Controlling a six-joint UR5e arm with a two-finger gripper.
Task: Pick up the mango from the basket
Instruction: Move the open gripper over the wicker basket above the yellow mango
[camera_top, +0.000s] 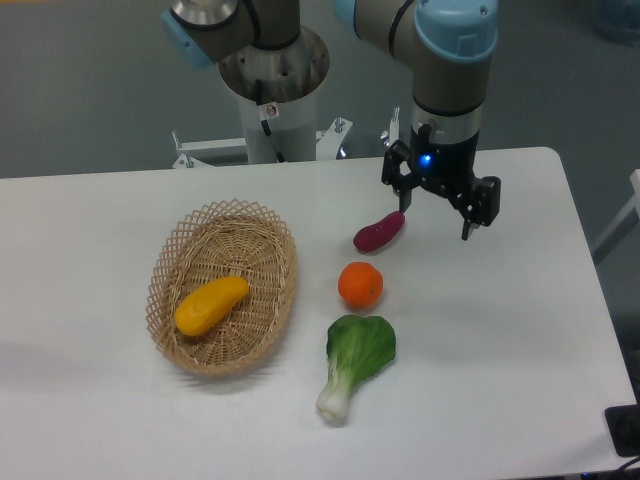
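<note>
A white counter (480, 340) is carrying four items directly. A wicker basket (270, 240) is sitting at left. A purple sweet potato (379, 232), an orange (360, 285) and a bok choy (355, 362) are lying in a column right of it, all apart.

The mango (211, 305) lay tilted inside the wicker basket (268, 235), which sat on the white tabletop (500, 340) toward nine o'clock. Outside it, near the middle, a purple-red sweet potato (379, 232) rested at about one o'clock from an orange (360, 285), the two close but apart. At six o'clock from the orange lay a bok choy (358, 360), leaves up, stalk pointing down-left. The gripper (435, 222) hung toward one o'clock, high above the tabletop, its jaws spread wide with nothing between them and well apart from the basket.
</note>
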